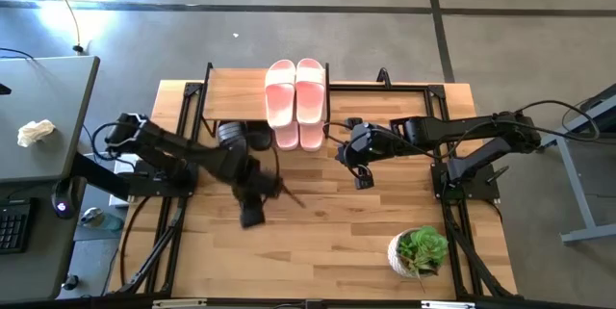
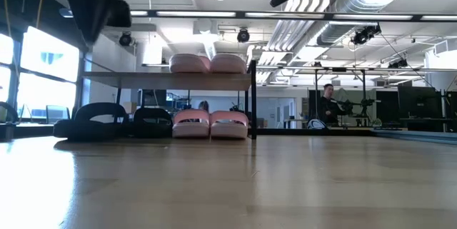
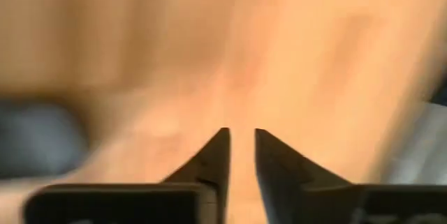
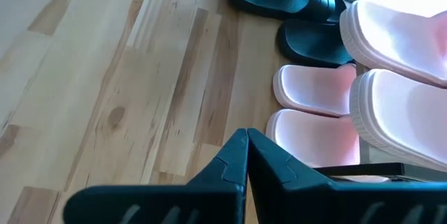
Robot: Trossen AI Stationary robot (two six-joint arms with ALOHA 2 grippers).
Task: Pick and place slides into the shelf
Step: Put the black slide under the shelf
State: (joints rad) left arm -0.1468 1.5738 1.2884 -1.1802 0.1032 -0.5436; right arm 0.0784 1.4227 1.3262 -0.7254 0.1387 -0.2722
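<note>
Now I see my left gripper (image 1: 252,215) over bare wood with a narrow gap between its jaws, nothing pinched, well clear of the shelf (image 1: 236,95). My right gripper (image 1: 363,180), jaws pressed together, hangs near the foam-like pink slides (image 1: 296,92); the black slides (image 2: 118,120) sit on the table, left of the lower pink pair.

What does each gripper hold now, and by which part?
Nothing is held. The left gripper has only bare table between its fingertips; the right gripper is shut on nothing, near the pink slides.
</note>
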